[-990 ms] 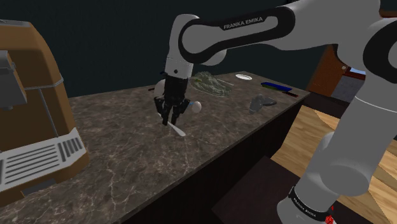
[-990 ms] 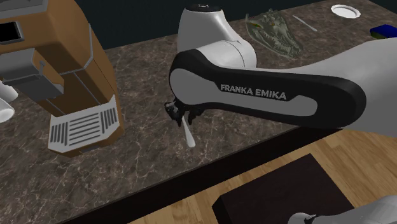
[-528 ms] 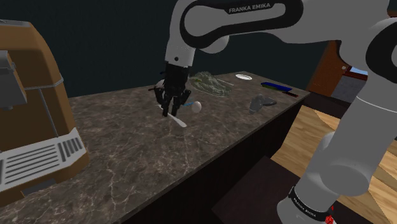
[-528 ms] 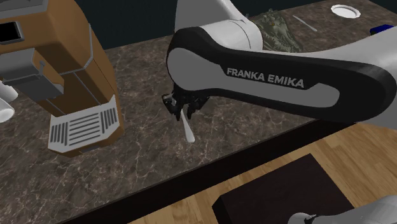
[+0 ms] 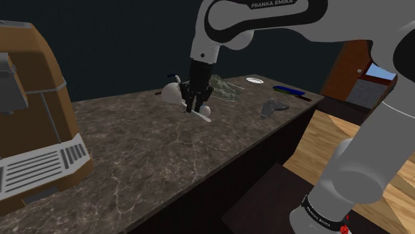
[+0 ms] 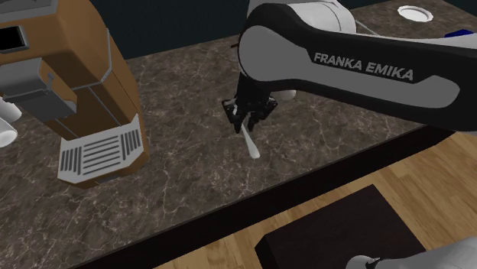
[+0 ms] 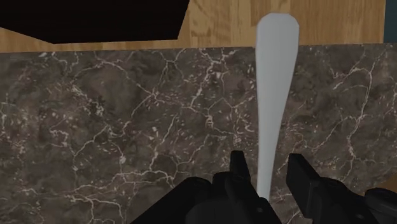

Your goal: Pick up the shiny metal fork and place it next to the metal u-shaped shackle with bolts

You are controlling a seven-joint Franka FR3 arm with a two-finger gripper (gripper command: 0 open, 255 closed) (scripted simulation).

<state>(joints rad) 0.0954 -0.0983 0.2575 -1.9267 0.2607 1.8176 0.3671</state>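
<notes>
The main risk is coming from how the fork is being held. The gripper is pinching it around the middle, so most of the pale, smooth handle is hanging free below the fingers and slanting down toward the bench. With such a narrow hold on a slim shaft, the fork is likely to pivot or slide if the arm swings quickly. Its low end could also be catching on the greenish heap or the small white round thing, both lying near the bench's back edge close to the gripper. The grey curved piece near the bench's far corner is probably the shackle (its bolts are too small to make out). It is lying well apart from the fork, so a fair stretch of carrying is remaining. A release from too high would be letting the fork bounce away from it or land on it.

In the wrist view the gripper is standing nearly closed, its two black fingers flanking the fork's thin part and clamping it. From the second exterior view the fork is hanging under the gripper over the bench's middle, apparently clear of the surface.
</notes>
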